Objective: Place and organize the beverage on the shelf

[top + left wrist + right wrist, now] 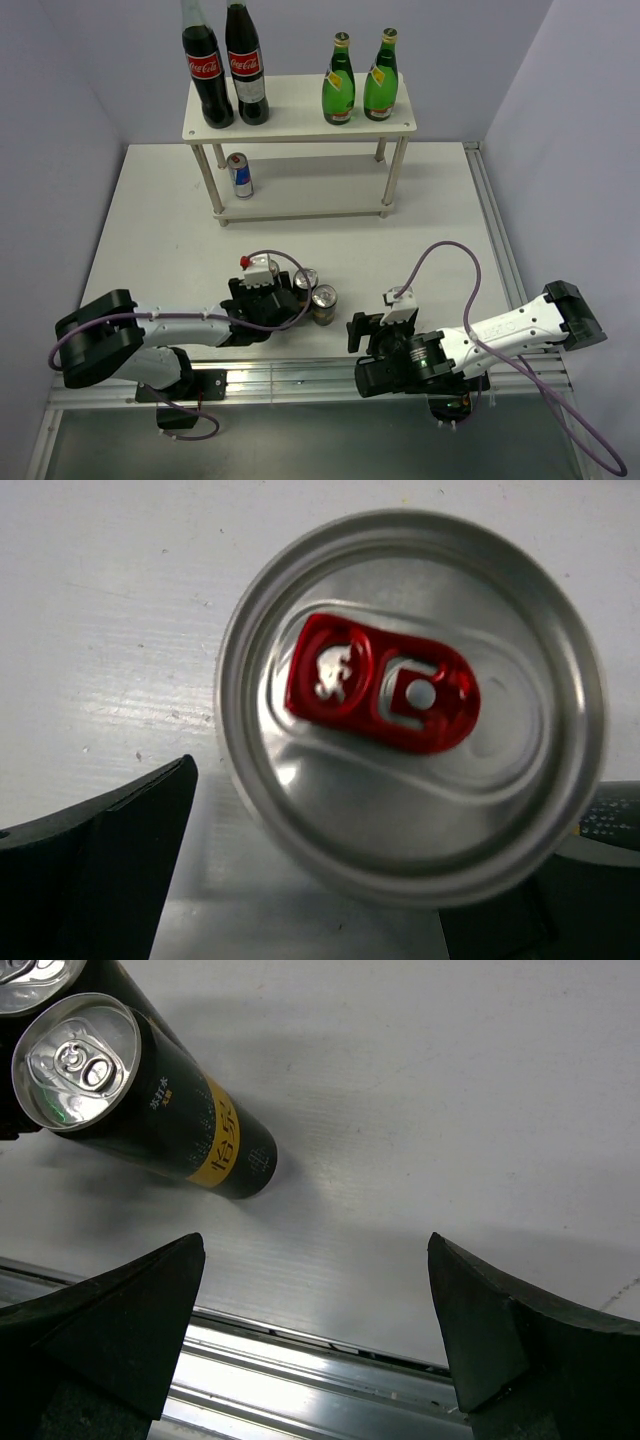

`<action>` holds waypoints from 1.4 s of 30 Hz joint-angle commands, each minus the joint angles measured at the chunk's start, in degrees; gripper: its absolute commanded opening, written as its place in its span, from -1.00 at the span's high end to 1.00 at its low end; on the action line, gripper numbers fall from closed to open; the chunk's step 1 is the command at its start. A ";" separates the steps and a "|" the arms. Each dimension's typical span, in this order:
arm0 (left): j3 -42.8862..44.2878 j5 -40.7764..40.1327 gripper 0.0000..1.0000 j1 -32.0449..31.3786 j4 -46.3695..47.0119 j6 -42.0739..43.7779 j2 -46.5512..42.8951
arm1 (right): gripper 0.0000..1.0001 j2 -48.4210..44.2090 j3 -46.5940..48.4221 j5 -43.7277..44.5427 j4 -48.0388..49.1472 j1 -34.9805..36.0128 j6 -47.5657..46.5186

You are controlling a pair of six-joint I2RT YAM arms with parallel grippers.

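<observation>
The left gripper [272,300] hangs low over the bench [150,230], left of centre in the lower part of the overhead view, with its jaws wide apart. In its wrist view a red-tabbed can [410,705] stands upright between the fingers [100,870], and its silver lid fills the centre and right of the frame. A strip of bare bench shows between the lower-left finger and the can. The other finger is mostly hidden under the lid, so contact on that side cannot be told.

The right gripper [315,1345] sits right of centre in the lower part of the overhead view, its jaws spread with only bare bench between them, next to an aluminium rail [300,1375]. In the upper left of its wrist view stands a dark can [190,1125] with a yellow label. The lid of a second dark can [30,972] sits close against it at the corner. Seen from overhead, both stand just right of the left gripper.

At the top centre is the shelf [300,125]. Its upper board carries two cola bottles [207,75] on the left and two green glass bottles [339,85] on the right. One blue-and-silver can [240,175] stands at the left of the lower board.
</observation>
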 commanded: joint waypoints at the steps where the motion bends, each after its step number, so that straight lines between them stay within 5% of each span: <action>1: 1.41 1.14 -0.92 1.75 8.17 4.62 1.95 | -0.99 0.62 0.22 2.95 -0.49 0.50 1.52; 12: 2.90 3.07 -0.82 7.81 17.58 11.91 7.57 | -0.99 1.67 0.66 3.21 -0.66 0.41 1.70; 15: 3.61 3.07 -0.38 9.57 18.29 12.35 8.89 | -0.99 1.59 0.66 3.21 -0.75 0.50 1.87; 19: 4.49 2.72 -0.07 10.45 18.11 13.23 9.69 | -0.99 1.41 0.57 3.30 -0.84 0.50 2.05; 23: 5.28 1.85 0.80 10.54 17.06 13.41 8.81 | -0.99 1.67 0.66 3.39 -0.84 0.41 2.05; 27: 6.07 0.44 0.99 10.54 15.39 13.85 7.85 | -0.99 2.11 0.83 3.39 -1.10 0.50 2.31; 42: 15.82 3.77 0.99 14.22 21.62 30.98 4.41 | -0.98 2.64 1.18 4.00 -2.24 1.03 3.63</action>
